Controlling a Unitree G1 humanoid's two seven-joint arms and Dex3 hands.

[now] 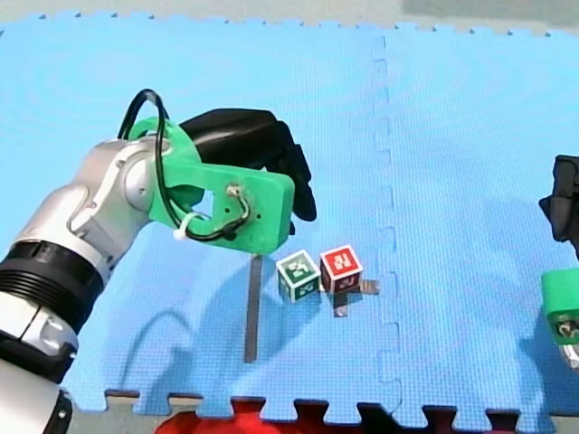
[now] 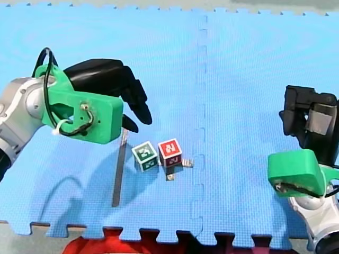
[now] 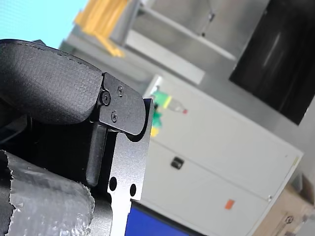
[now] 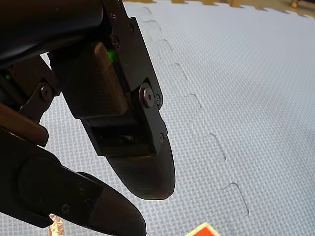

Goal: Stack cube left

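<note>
- While my left hand [image 2: 108,79] hangs over the blue foam mat [image 2: 238,63], its fingers [image 2: 139,103] are closed and gripping nothing.
- green cube [image 2: 144,155] sits on the mat near those fingertips, a bit closer to me and to their right, not touching them.
- red cube [image 2: 170,152] is snug beside the green one, on the side away from my fingers.
- my right hand [image 2: 307,119] is way off to the right, holding nothing either.

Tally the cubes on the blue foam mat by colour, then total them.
Green cube with white marker faces: 1
Red cube with white marker faces: 1
Total: 2
Left hand hovers left of them, right hand at the blue foam mat's right side; both hold nothing.
</note>
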